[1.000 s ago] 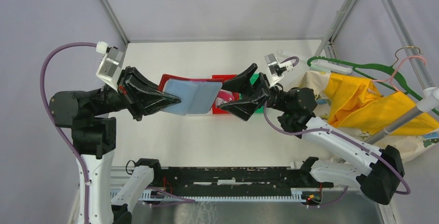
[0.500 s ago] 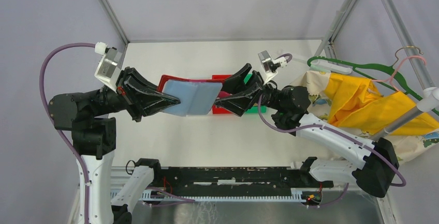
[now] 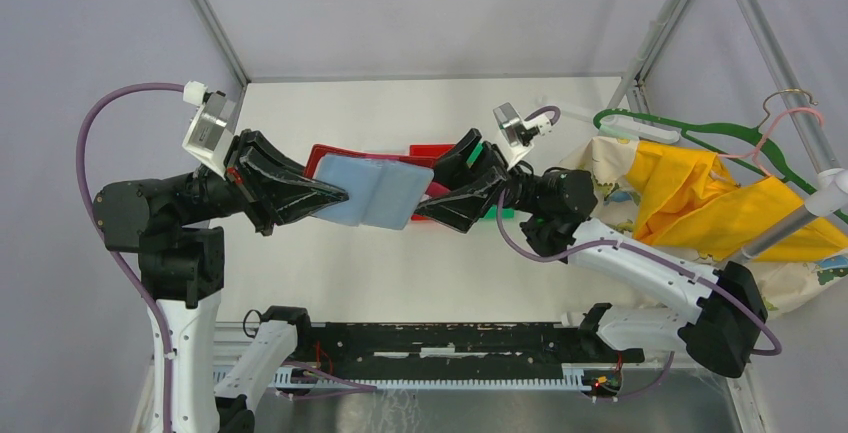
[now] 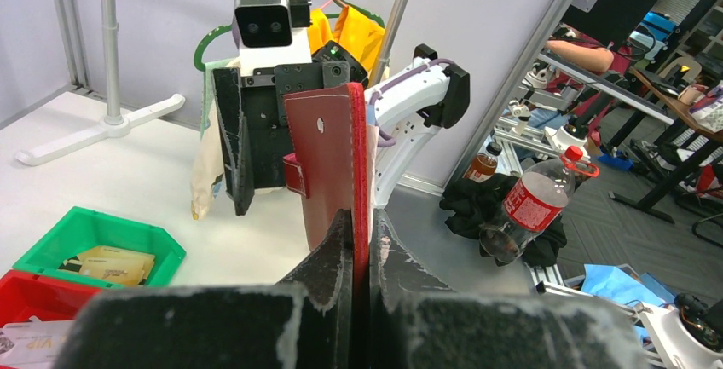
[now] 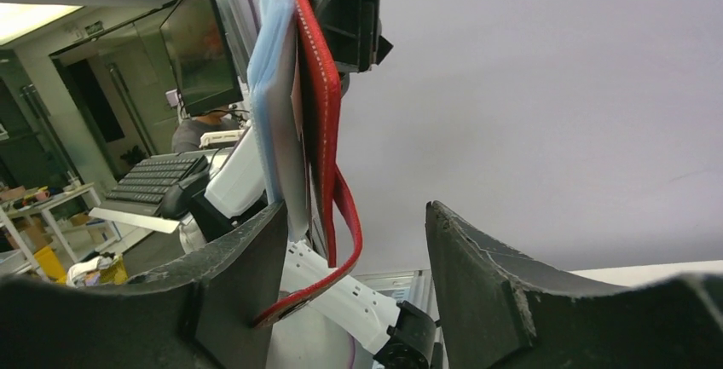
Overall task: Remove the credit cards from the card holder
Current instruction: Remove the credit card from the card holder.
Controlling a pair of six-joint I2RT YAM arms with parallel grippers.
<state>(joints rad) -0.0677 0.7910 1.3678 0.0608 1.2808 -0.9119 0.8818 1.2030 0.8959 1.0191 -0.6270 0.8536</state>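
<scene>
Jaws of the left gripper (image 4: 358, 220) clamp the card holder's (image 4: 328, 152) near edge, holding it upright; beyond the holder, the right gripper (image 5: 354, 216) straddles its far edge, jaws apart. Closing there may pinch leaves (image 5: 273, 88), not credit cards, seemingly hidden inside.

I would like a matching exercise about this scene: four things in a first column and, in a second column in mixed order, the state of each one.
Column one
1. red folding card holder with blue-grey inner leaves
2. left gripper
3. right gripper
4. green plastic bin

Column two
A. open, one finger on each side of the holder's edge
B. standing on the table
C. held up off the table
D. shut on the holder

Pairs: 1-C, 2-D, 3-A, 4-B
</scene>
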